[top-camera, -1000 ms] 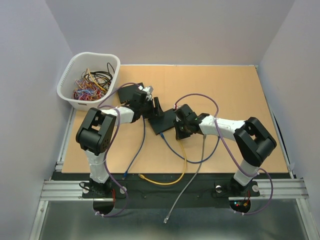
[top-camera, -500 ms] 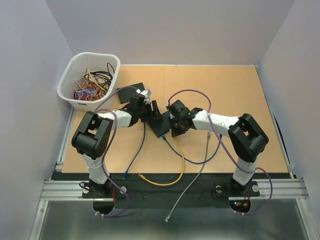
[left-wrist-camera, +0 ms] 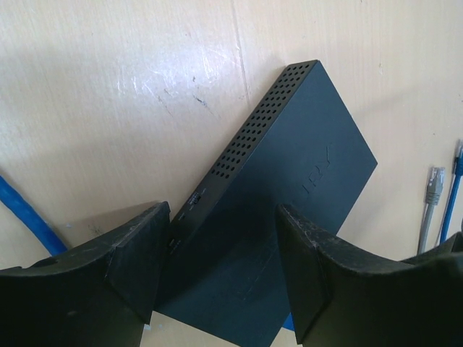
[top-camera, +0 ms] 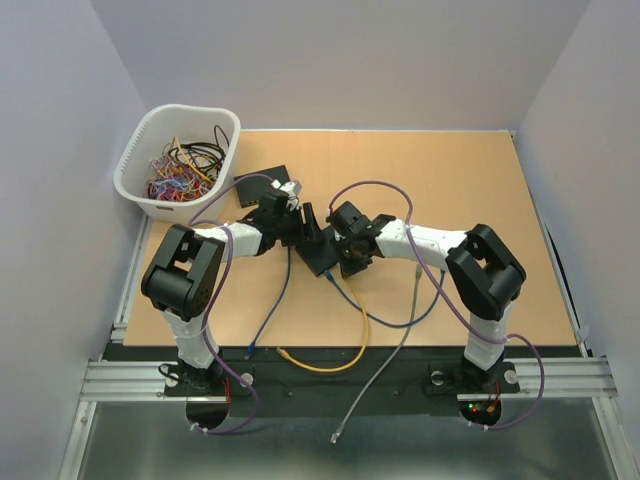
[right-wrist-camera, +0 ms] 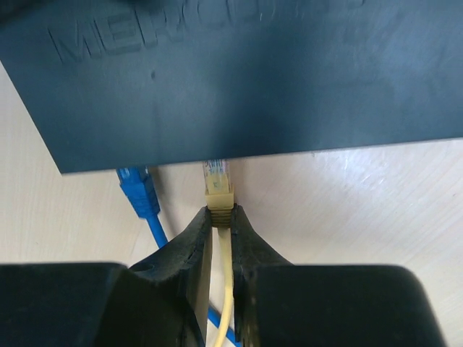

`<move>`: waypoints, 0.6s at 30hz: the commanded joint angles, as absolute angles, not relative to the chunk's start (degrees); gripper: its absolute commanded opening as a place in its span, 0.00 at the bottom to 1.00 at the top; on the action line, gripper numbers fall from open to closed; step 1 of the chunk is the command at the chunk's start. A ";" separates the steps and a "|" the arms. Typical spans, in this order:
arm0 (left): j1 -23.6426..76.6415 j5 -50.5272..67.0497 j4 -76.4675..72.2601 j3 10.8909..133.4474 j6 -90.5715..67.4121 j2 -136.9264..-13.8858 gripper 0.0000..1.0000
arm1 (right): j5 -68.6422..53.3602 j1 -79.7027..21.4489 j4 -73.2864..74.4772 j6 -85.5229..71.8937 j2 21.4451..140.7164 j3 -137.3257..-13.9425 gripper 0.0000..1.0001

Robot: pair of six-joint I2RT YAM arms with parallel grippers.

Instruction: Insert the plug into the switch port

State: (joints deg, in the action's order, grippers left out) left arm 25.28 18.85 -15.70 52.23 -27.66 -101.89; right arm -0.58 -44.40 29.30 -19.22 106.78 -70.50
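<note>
Two arms meet over a black switch (top-camera: 322, 250) at the middle of the wooden table (top-camera: 470, 180), seen from the top camera. A white basket (top-camera: 134, 172) of tangled wires sits at the far left corner. A yellow cable (top-camera: 345, 355) and a grey cable (top-camera: 385, 360) trail toward the near edge.

Only the right wrist view shows the yellow plug (right-wrist-camera: 218, 186). The right gripper (right-wrist-camera: 221, 215) pinches it narrowly at the boot, its clear tip just at the switch's (right-wrist-camera: 239, 72) near edge. Whether it has entered a port cannot be told. A blue plug (right-wrist-camera: 137, 189) lies beside it at the same edge.

The left wrist view shows the left gripper (left-wrist-camera: 223, 225), its fingers spread wide on either side of the switch's (left-wrist-camera: 296, 181) vented end. Contact cannot be told.
</note>
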 commanded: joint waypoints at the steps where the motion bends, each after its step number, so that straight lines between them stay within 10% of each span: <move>1: 25.31 20.13 -15.82 50.98 -27.07 -98.88 0.70 | 1.93 -44.91 30.15 -18.81 108.19 -74.35 0.00; 18: 25.40 20.21 -16.52 50.27 -23.73 -99.05 0.70 | 6.15 -44.91 32.69 -17.49 110.66 -81.56 0.00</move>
State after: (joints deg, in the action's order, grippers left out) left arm 25.23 19.03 -16.64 51.11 -25.30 -101.27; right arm 3.92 -44.40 35.05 -18.15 111.09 -77.52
